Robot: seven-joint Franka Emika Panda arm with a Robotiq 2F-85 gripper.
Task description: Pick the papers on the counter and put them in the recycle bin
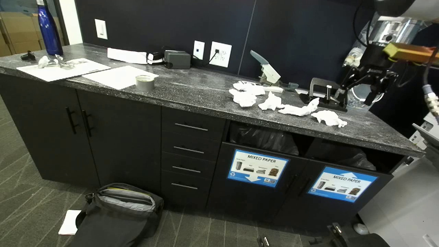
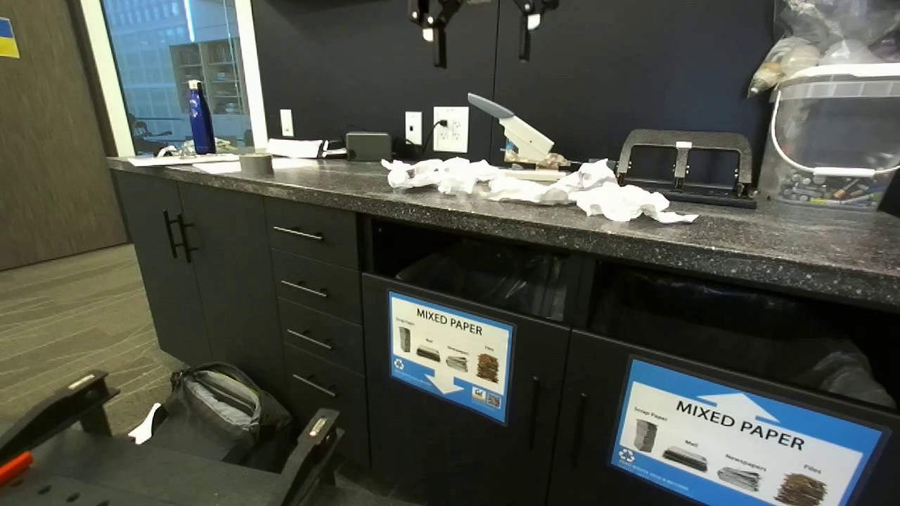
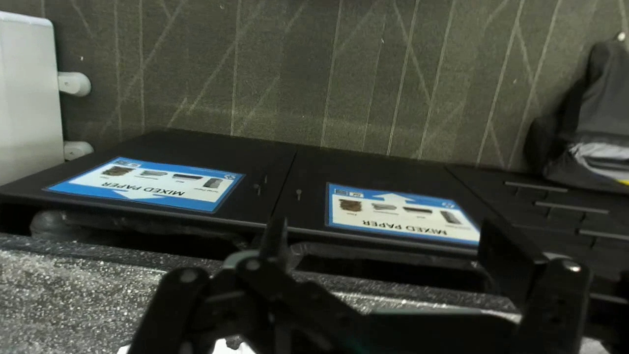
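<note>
Currently, the claw [image 2: 482, 53] hangs in the air with its jaws spread wide apart, and it holds nothing. Take the stapler [image 1: 272, 73] as the landmark: the papers [image 1: 299, 109], several crumpled white scraps, lie on the counter [image 1: 202, 92] just in front of it and reach past it on both sides. The claw is higher than these papers and touches none of them; in an exterior view the fingers [image 2: 524, 46] show above the stapler, though how far in front of it they hang I cannot tell. Right of the stapler stands the hole punch [image 2: 680, 163], and farther right the clear bucket [image 2: 844, 70]. Well to the left of the stapler sit the tape roll [image 1: 144, 83] and, farther still, the blue bottle [image 1: 49, 32]. Lower than the stapler, under the counter, are two lined bins [image 1: 262, 139] marked by Mixed Paper signs [image 1: 258, 168]
</note>
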